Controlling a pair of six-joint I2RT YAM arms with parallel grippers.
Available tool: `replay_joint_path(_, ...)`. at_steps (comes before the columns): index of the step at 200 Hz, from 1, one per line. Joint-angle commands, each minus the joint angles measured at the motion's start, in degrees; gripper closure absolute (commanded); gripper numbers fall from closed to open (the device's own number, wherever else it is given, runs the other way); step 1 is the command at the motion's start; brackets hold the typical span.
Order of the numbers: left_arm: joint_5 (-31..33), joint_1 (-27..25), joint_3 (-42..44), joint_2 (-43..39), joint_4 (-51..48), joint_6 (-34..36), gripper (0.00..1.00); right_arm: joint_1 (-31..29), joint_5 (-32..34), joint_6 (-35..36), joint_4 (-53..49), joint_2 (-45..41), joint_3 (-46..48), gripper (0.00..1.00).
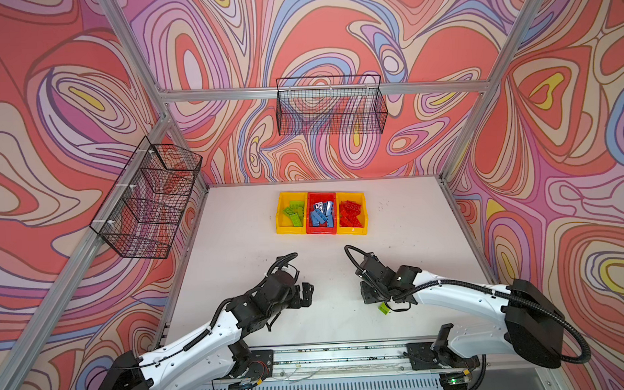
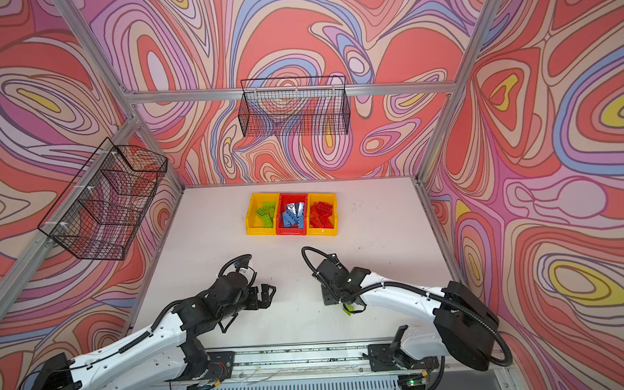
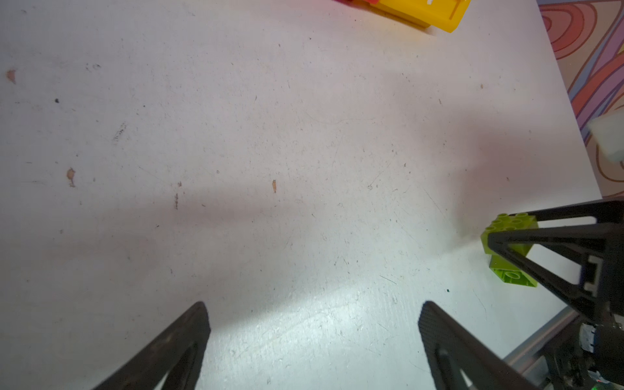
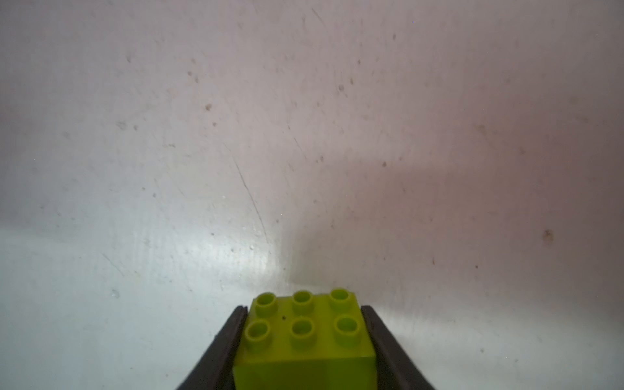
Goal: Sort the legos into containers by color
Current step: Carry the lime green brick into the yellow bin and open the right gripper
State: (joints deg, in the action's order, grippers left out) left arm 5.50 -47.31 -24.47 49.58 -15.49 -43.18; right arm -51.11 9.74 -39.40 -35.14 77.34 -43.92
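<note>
The right gripper [image 4: 304,310] pinches, it seems, the lime-green six-stud brick [image 4: 305,341], its long axis running finger to finger. The left gripper [image 3: 314,305] stands spread, empty. The green bricks' yellow bin [image 1: 282,228] lies far ahead, to the hand's left.

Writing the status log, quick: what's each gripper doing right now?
Left gripper: open, empty.
Right gripper: closed on the green lego.

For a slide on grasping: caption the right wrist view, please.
Right gripper clasps a lime-green six-stud plastic brick, scuffed white tabletop behind.
</note>
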Motion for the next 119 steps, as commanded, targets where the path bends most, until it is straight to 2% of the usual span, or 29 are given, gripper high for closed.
replay_joint_path(1,2.70,-0.22,1.04,-0.28,-3.23,-0.76,0.00,-0.32,2.00,2.53,4.21,3.90,-6.36,0.56)
replay_joint_path(44,4.06,1.06,1.49,-0.14,-4.07,-0.77,0.00,0.45,2.81,11.86,10.71,20.11,-27.01,0.56)
replay_joint_path(77,1.36,5.49,1.77,0.26,-4.26,-0.24,0.00,2.92,0.72,19.07,10.06,35.10,-47.22,0.57)
replay_joint_path(119,0.28,11.05,2.53,-0.97,-4.88,0.17,0.00,6.48,-3.76,24.91,9.66,49.61,-68.23,0.56)
